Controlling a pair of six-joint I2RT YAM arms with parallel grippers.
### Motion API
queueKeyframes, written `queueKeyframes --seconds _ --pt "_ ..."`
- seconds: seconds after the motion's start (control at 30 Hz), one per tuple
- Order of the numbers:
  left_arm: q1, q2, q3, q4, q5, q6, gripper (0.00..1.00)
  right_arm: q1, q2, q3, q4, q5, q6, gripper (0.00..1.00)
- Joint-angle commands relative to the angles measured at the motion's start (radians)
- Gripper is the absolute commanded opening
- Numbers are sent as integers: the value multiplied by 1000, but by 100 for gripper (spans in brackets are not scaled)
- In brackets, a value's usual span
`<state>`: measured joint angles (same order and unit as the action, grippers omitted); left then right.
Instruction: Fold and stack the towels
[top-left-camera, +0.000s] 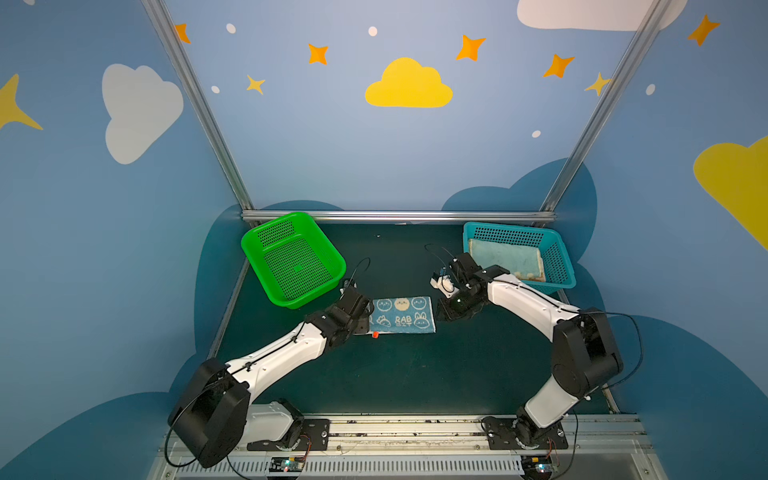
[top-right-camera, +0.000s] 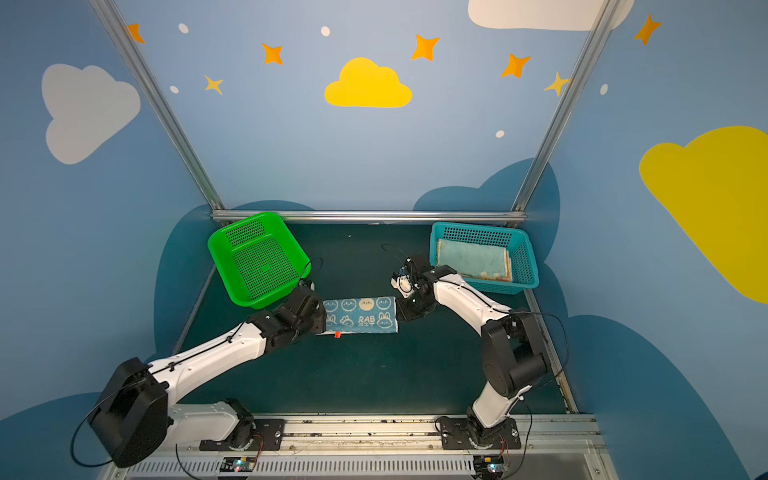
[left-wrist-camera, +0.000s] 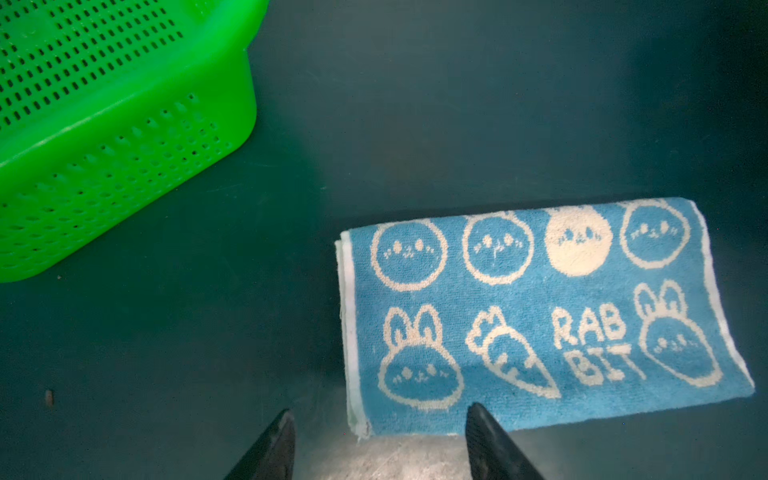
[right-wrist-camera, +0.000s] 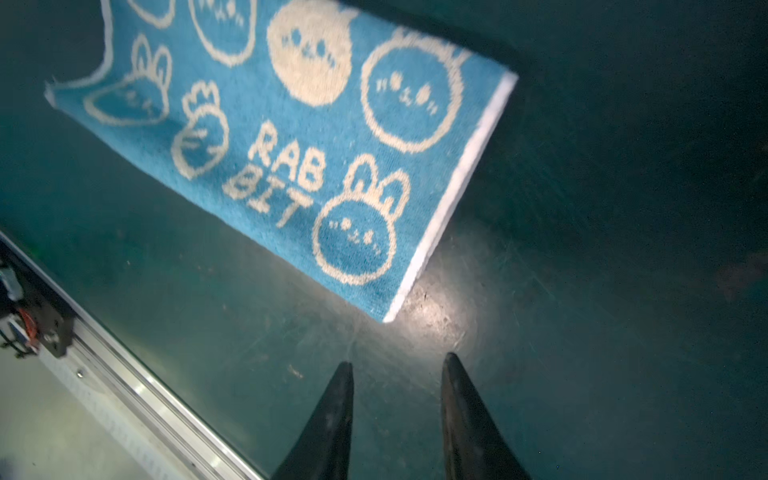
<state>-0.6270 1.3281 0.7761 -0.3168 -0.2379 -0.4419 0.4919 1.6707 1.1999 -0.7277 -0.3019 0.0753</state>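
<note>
A blue towel with white rabbits, a carrot and "RABBIT" lettering lies folded into a flat strip in the middle of the dark green mat. My left gripper hovers at its left end, open, one finger over the towel's near corner and holding nothing. My right gripper is open over bare mat just off the right end of the towel. More folded towels lie in the teal basket, a pale one on top with an orange edge below it.
The teal basket stands at the back right behind my right arm. A green basket sits empty at the back left, close to my left wrist. A small red tag shows at the towel's front edge.
</note>
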Motion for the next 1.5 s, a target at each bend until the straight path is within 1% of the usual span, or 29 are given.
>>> queueKeyframes --seconds 0.0,0.07,0.13,0.23,0.33,0.5,0.63,0.7,0.77,0.87,1.03,1.07,1.13,1.23,1.33,1.4,1.47 --pt "-1 70 32 28 27 -29 60 -15 14 -3 88 -88 143 35" --pt "-2 113 34 48 48 -40 56 -28 37 2 95 -121 168 40" --pt "-2 150 23 77 60 -50 53 -35 64 7 100 -124 179 41" --pt "-1 192 5 105 58 -55 52 -41 100 7 118 -126 193 41" --pt "-2 224 -14 137 64 -60 51 -44 135 8 126 -110 211 41" --pt "-2 259 -47 164 73 -72 50 -63 188 -2 164 -124 240 42" --pt "-2 266 -71 174 71 -71 50 -69 231 -8 201 -171 241 43" --pt "-2 270 -75 174 70 -67 50 -67 253 -5 208 -188 241 50" --pt "-2 276 -74 174 72 -63 50 -61 266 -5 218 -195 248 51" --pt "-2 286 -71 176 72 -62 50 -52 289 -3 227 -199 260 51" --pt "-2 299 -68 180 79 -59 50 -37 341 -1 271 -218 288 41" --pt "-2 300 -68 182 83 -58 50 -35 353 -2 280 -219 296 40" --pt "-2 302 -67 181 84 -58 49 -31 373 -2 302 -224 307 35" --pt "-2 306 -67 181 88 -54 49 -26 398 -1 332 -239 320 32" --pt "-2 308 -67 182 89 -54 50 -19 412 5 350 -243 323 26" --pt "-1 308 -67 183 89 -58 50 -14 419 13 357 -251 324 17" --pt "-3 307 -68 184 91 -58 50 -12 415 21 360 -251 318 4"
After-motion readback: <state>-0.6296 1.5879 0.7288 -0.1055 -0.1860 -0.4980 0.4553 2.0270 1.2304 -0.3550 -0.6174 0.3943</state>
